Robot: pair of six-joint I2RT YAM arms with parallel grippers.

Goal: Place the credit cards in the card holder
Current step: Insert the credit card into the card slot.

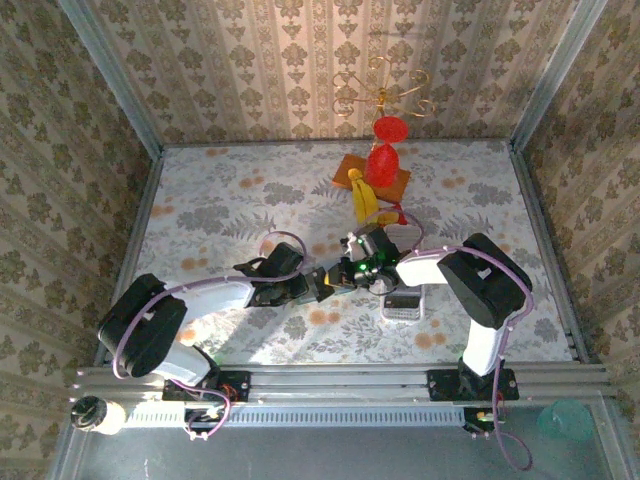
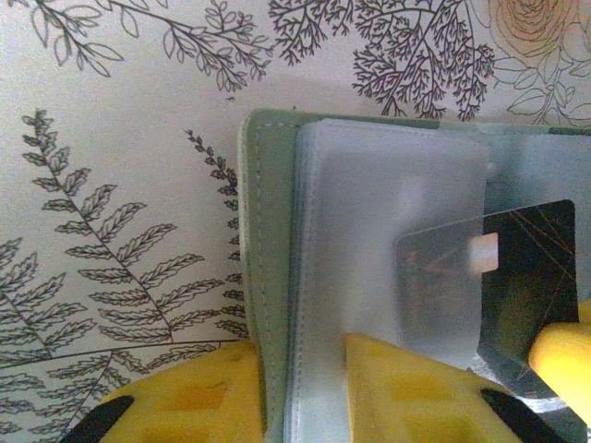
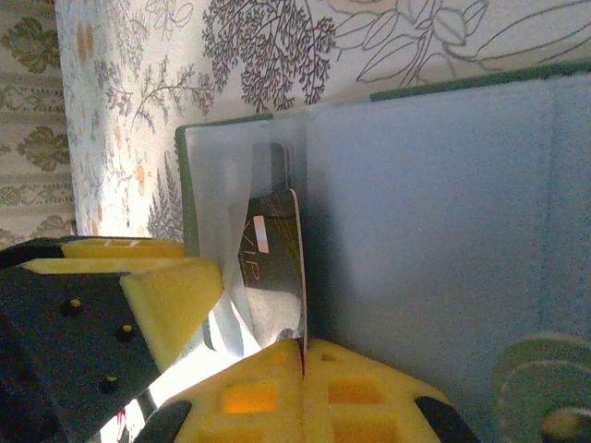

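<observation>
While right claw (image 3: 303,362) pinches dark card (image 3: 277,268), long axis points into card holder (image 3: 434,231).

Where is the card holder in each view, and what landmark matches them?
Left wrist: the card holder, centre and right, green cover edge left of its clear sleeves.
Right wrist: upper right, a sleeve page facing the camera.
Top external: mid-table, where the left gripper and right gripper meet; too small to make out.
Shared landmark: the dark card half inside a sleeve, in both wrist views.

Staged lab booth: aluminium rail (image 1: 330,380), damask-papered walls (image 1: 250,60), floral table cover (image 1: 220,200).
</observation>
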